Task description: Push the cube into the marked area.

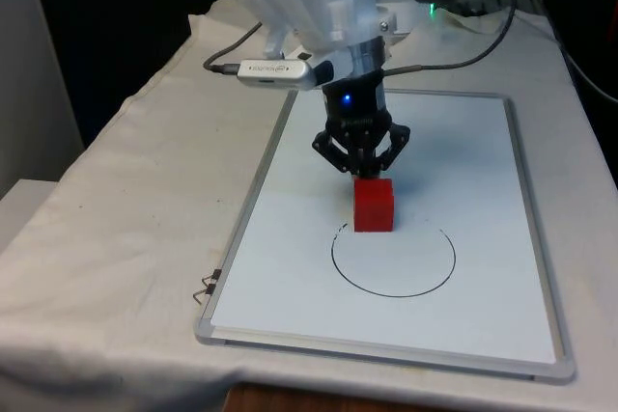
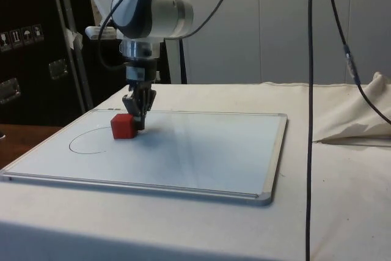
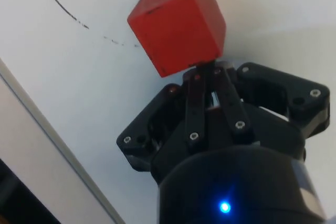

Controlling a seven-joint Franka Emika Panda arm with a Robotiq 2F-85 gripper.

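Observation:
A red cube (image 1: 374, 206) (image 2: 123, 126) (image 3: 178, 22) rests on the whiteboard (image 1: 463, 161), right at the far edge of a hand-drawn black circle (image 1: 393, 258) (image 2: 85, 142). My black gripper (image 1: 364, 175) (image 2: 140, 122) (image 3: 206, 71) stands upright behind the cube, on its side away from the circle. The fingers are shut together with nothing between them, and their tips touch the cube's back face. In the wrist view the circle's line (image 3: 58, 1) curves past the cube.
The whiteboard has a metal frame (image 1: 241, 229) and lies on the white cloth. A small metal clip (image 1: 205, 285) sits by the board's edge at the front view's left. Black cables (image 2: 310, 90) hang at the side view's right.

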